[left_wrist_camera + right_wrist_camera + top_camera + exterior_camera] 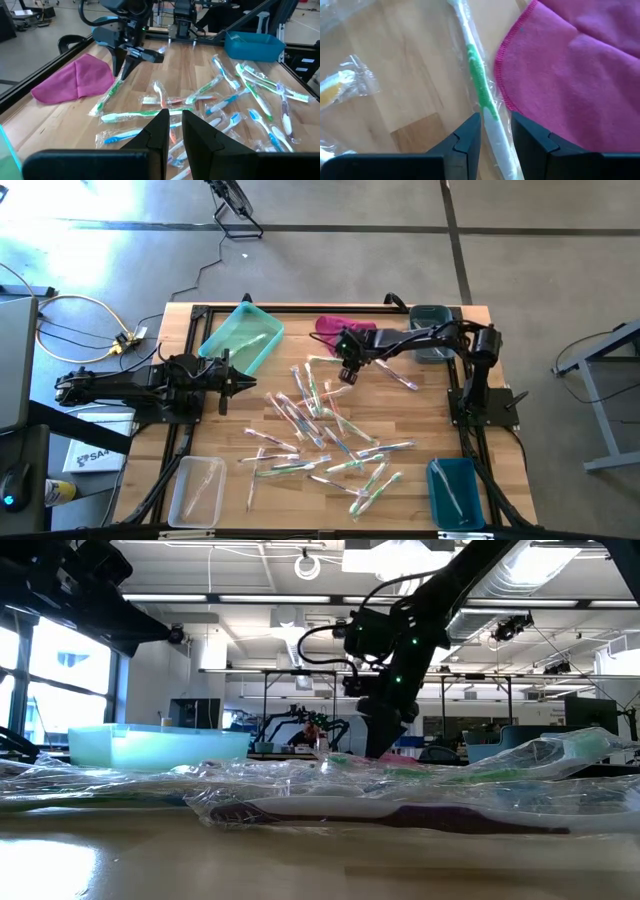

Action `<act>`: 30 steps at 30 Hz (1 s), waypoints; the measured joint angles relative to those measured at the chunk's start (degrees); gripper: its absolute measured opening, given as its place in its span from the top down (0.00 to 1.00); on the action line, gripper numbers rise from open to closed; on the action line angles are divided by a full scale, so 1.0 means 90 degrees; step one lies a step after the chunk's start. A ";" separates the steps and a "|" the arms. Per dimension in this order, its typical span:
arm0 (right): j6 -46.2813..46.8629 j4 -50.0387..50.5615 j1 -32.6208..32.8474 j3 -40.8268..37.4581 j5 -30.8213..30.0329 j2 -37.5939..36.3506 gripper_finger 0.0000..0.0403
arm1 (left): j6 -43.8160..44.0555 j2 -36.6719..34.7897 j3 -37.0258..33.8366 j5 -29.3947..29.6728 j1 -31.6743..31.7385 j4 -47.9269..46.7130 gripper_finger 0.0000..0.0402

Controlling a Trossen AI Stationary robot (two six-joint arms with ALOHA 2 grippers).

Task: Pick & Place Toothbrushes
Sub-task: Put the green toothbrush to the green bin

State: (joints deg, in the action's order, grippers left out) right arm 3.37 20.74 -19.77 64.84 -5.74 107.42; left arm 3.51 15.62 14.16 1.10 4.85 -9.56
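Several wrapped toothbrushes (320,435) lie scattered across the middle of the wooden table. One with a green and white handle (477,70) lies beside the magenta cloth's (580,65) edge. My right gripper (496,125) slants down over it, open by a small gap. One finger stands on each side of the handle's white part. From the left wrist view the same gripper (121,75) stands at one end of this toothbrush (107,100). My left gripper (243,383) waits at the table's left. Its fingers (162,125) are a narrow gap apart with nothing between them. My right gripper has the white part of the toothbrush's handle (495,137) between its fingers, which come slanting from above and lie across it. I cannot tell whether the fingers touch it. The toothbrush lies flat on the table beside the cloth.
A light teal tray (240,338) stands at the far left and a clear bin (195,488) at the near left. A blue bin (455,490) is at the near right. A dark bin (430,330) sits at the far right under my right arm.
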 joint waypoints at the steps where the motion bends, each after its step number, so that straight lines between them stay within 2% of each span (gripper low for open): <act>1: 0.0000 0.0000 -0.0024 0.0000 0.0060 0.0000 0.75 | 0.0000 0.0001 0.0002 0.0000 0.0001 0.0000 0.88; 10: 0.0000 0.0004 -0.0161 0.0000 0.0685 0.0000 0.75 | 0.0000 0.0001 0.0002 0.0000 -0.0001 -0.0001 0.88; 14: 0.0001 0.0038 -0.0153 0.0000 0.0766 -0.0002 0.75 | 0.0000 0.0000 0.0002 0.0000 0.0001 0.0000 0.88; 22: 0.0006 0.0507 -0.0131 0.0000 0.1975 -0.0002 0.75 | 0.0001 0.0002 0.0002 0.0000 0.0000 -0.0002 0.88; 24: 0.0002 0.0564 -0.0088 0.0000 0.1930 -0.0002 0.75 | 0.0000 0.0000 0.0002 0.0000 0.0001 0.0000 0.88; 30: -0.0027 0.0474 0.0007 0.0000 0.0998 -0.0005 0.75 | 0.0000 0.0001 0.0002 0.0000 -0.0001 -0.0002 0.88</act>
State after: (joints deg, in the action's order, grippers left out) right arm 3.13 25.00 -19.71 64.84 3.24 107.37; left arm 3.51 15.62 14.17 1.10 4.84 -9.58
